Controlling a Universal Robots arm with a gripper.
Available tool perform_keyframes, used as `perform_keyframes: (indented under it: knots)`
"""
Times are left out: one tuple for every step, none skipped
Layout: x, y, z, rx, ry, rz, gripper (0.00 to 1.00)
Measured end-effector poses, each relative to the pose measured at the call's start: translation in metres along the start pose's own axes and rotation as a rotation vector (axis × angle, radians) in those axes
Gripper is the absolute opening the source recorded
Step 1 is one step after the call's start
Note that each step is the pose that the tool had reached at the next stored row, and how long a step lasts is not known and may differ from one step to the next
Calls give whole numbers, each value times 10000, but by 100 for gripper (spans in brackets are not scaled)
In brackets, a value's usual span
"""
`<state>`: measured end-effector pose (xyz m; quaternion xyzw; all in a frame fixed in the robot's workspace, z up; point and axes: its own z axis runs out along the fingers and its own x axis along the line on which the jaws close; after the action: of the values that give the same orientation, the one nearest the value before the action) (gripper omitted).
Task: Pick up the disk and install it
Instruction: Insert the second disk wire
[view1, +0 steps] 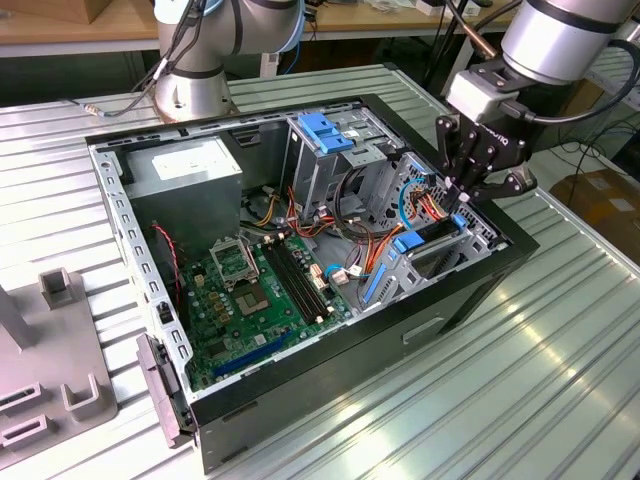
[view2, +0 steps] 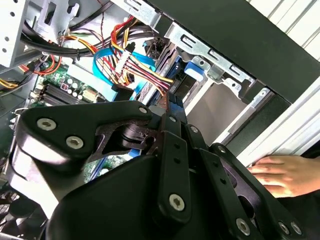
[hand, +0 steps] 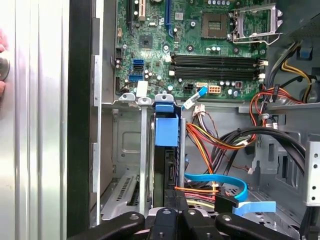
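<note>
In the exterior view the pincer dips into the open computer case, and its fingertips are lost among the cables, so their spacing cannot be told. The disk sits on edge in its bay with just its upper edge and blue rail showing. In the second wrist view the pincer's black linkage covers most of the bay, and a hand is cut off by the picture's edge.
</note>
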<state>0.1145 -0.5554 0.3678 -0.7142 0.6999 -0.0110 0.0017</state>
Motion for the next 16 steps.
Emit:
perform_keyframes:
  knots:
    - [-14, -2, -6, -32, -1, -2, 10]
    - [-25, -2, -11, -48, 0, -1, 10]
    - [-39, -3, -19, -69, -1, -1, 10]
    - [-50, -4, -40, -82, 2, -2, 10]
    - [-58, -5, -63, -85, 0, -2, 10]
    - [-65, -5, -92, -87, 0, -2, 10]
    - [-72, -6, -122, -88, 0, -2, 10]
    - [-80, -7, -145, -88, -1, -3, 10]
    - [-93, -8, -182, -88, -1, -3, 10]
    - [-102, -8, -200, -88, -1, -3, 10]
    - [-113, -9, -211, -88, -4, -3, 10]
    - [-127, -9, -220, -91, -1, -2, 10]
    - [-140, -9, -222, -93, -1, -3, 10]
    - [-164, -10, -222, -95, -2, -2, 10]
    - [-201, -11, -223, -97, 0, -3, 10]
    - [-222, -11, -224, -99, 0, -3, 10]
